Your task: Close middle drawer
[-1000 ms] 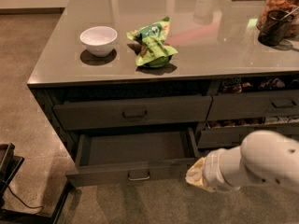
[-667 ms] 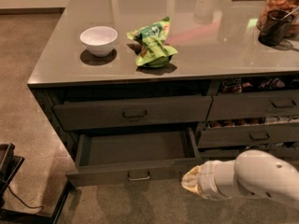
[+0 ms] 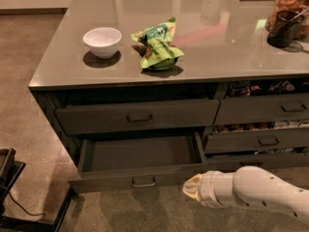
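Shifted left, the hand [image 3: 192, 191] sits beside the open middle drawer [image 3: 108, 180], grip indiscernible.

Smooth white rounded arm [image 3: 263, 193], ribbed white collar [image 3: 208, 193], cream-tan end effector [image 3: 192, 191] at lower right

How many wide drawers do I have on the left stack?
2: the taller-fronted drawer under the countertop; the middle drawer below, pulled out, gripper by its right corner. Another may be hidden underneath.

End effector [image 3: 192, 190] low, right of centre
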`<state>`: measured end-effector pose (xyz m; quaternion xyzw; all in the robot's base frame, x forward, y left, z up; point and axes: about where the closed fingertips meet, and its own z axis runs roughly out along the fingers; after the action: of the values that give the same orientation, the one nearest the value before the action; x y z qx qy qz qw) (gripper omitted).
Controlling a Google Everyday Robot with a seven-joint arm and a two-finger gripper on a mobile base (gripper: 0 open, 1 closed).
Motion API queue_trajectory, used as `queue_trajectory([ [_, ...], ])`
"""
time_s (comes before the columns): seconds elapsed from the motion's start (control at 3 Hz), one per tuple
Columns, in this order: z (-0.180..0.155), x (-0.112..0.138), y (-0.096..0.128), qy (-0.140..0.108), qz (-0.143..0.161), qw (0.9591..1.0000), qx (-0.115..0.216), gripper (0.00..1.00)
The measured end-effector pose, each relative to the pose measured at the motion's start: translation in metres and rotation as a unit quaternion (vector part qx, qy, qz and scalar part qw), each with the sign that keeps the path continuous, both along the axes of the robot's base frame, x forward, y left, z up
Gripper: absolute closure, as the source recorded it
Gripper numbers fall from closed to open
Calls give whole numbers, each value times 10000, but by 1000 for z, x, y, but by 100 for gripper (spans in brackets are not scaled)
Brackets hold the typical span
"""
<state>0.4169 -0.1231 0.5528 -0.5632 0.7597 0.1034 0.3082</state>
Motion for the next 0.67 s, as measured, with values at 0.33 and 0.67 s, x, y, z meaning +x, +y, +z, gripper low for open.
queue_trajectory([
  [0.33,-25,8,4,-157,91,9998,-57,100],
  [0.67,-63,27,9,-435,155,9989,-120,100],
])
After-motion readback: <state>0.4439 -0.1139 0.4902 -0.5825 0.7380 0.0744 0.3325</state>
